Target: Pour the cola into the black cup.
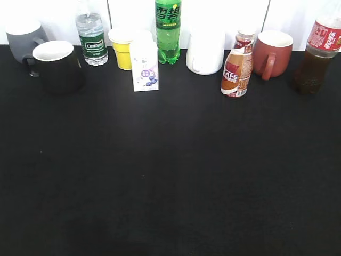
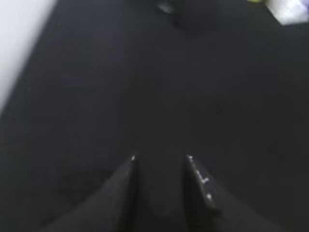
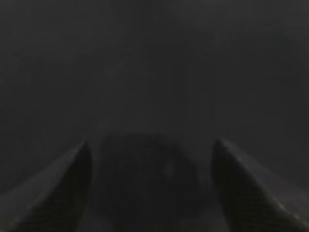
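Observation:
The cola [image 1: 318, 56], a clear bottle of dark brown liquid with a red label, stands upright at the far right of the back row in the exterior view. The black cup [image 1: 56, 66], glossy black with a white inside, stands at the back left. Neither gripper shows in the exterior view. In the left wrist view my left gripper [image 2: 160, 158] is partly shut and empty over bare black cloth. In the right wrist view my right gripper [image 3: 150, 145] is open wide and empty over black cloth.
Along the back stand a grey mug [image 1: 24, 40], water bottle [image 1: 91, 38], yellow cup [image 1: 122, 48], small white carton [image 1: 144, 66], green soda bottle [image 1: 168, 32], white jug [image 1: 204, 50], coffee bottle [image 1: 237, 66] and reddish-brown mug [image 1: 272, 53]. Black cloth [image 1: 170, 176] covers the table.

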